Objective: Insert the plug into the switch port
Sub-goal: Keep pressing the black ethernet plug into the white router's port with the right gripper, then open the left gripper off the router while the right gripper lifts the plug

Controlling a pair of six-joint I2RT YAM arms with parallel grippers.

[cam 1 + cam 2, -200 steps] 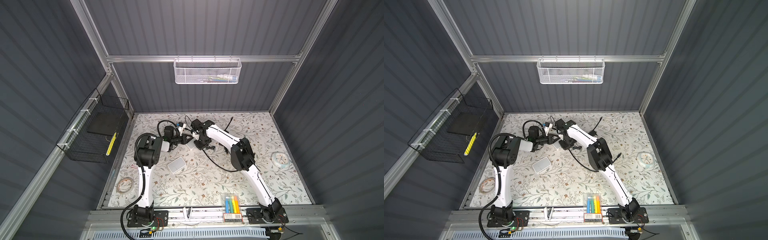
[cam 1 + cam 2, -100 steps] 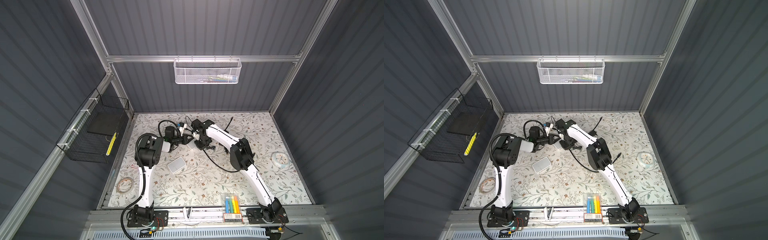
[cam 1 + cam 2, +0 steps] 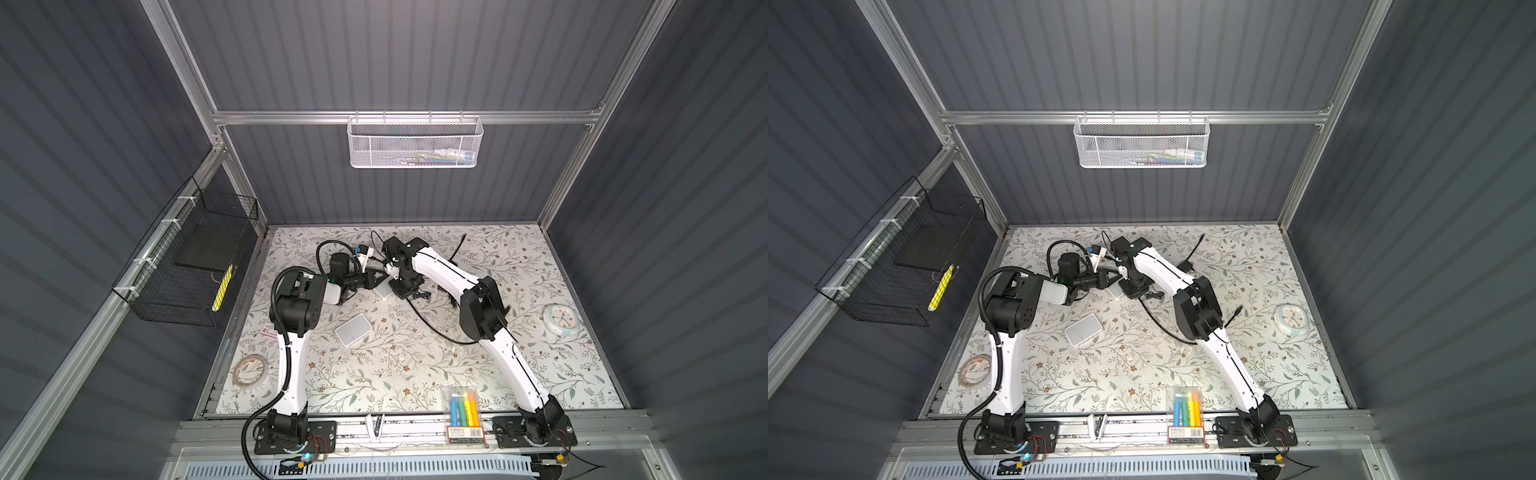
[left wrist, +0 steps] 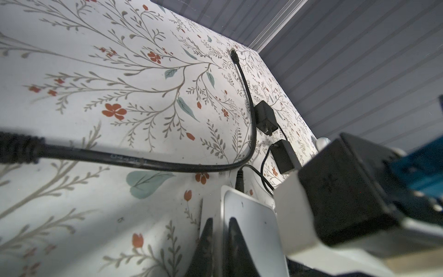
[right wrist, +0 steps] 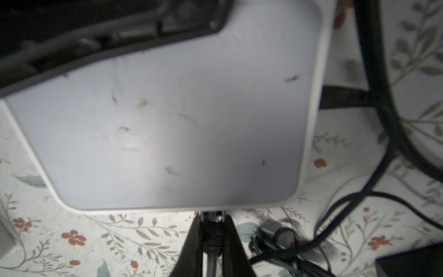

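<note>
Bright, evenly lit from above in both top views, bowed along the walls [image 3: 415, 62]. Dim, soft, shadowed on the switch [image 5: 179, 132] just ahead of the right gripper [image 5: 212, 217]; blurred on the nearest cable [image 4: 134, 162].

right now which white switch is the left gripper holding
The farther switch, clamped in the left gripper; the nearer switch lies free.

dark grey ribbed walls [image 3: 415, 54] (aluminium-framed) enclose a pale floral-patterned tabletop [image 3: 395, 365].
</note>
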